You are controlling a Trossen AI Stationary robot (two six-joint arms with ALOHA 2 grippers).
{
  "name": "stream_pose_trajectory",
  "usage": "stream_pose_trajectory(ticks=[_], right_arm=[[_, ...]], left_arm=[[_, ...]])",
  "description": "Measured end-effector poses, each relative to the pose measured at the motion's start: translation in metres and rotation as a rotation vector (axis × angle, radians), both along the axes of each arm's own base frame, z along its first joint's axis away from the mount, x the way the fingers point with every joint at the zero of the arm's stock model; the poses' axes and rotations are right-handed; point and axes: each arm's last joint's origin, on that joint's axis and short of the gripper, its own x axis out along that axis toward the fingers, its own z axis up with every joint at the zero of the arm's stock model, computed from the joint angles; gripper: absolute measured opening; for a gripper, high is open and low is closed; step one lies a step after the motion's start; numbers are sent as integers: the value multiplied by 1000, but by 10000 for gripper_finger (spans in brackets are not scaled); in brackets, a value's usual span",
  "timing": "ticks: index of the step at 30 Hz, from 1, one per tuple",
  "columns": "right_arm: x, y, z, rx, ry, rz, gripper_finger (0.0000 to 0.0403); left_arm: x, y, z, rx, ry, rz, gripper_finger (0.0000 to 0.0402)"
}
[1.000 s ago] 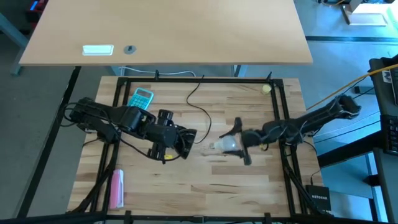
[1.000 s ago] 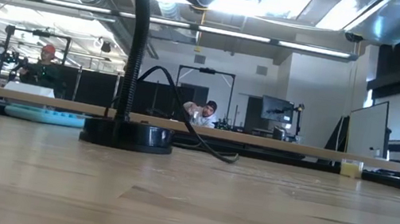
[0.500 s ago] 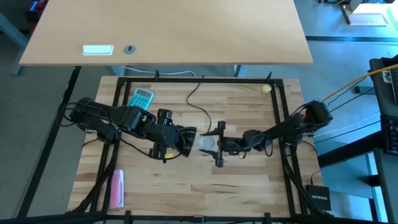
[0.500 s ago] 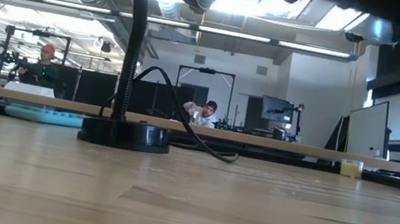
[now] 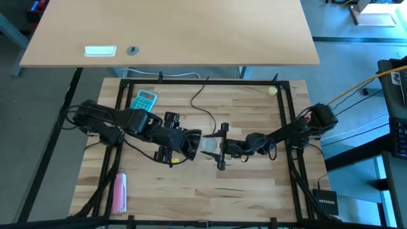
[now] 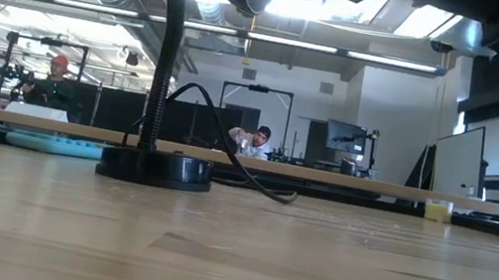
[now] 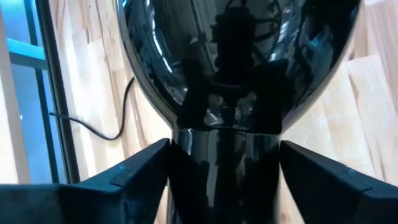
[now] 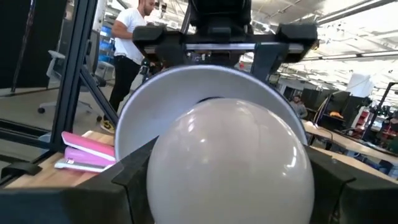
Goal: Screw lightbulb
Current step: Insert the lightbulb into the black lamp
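Both arms are matte black and built of chunky jointed segments, with bundles of black cable looping loosely along them; the left arm (image 5: 121, 124) at nine o'clock looks bulkier, and a small yellow mark shows on the underside of its wrist. The right arm (image 5: 292, 130), coming in from three o'clock, is slimmer, with a squarish dark joint block near the table's edge carrying a small red spot. The left gripper (image 7: 224, 180) has flat, angular black fingers (image 7: 134, 177) with bevelled edges, and the right gripper (image 8: 227, 186) has equally dark, blocky fingers (image 8: 339, 186).
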Motion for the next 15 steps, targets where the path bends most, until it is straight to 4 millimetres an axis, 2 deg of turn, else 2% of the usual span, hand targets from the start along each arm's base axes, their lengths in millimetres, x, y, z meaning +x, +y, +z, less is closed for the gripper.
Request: stream_pose_trajectory(ticks=[3,15], right_arm=[[4,1,-5,-3,-1,6,269],[11,1,-29,0,-104,33,269]], left_arm=[[2,-1,-2,3,-5,1,236],[-2,-2,4,-3,-47,1,236]])
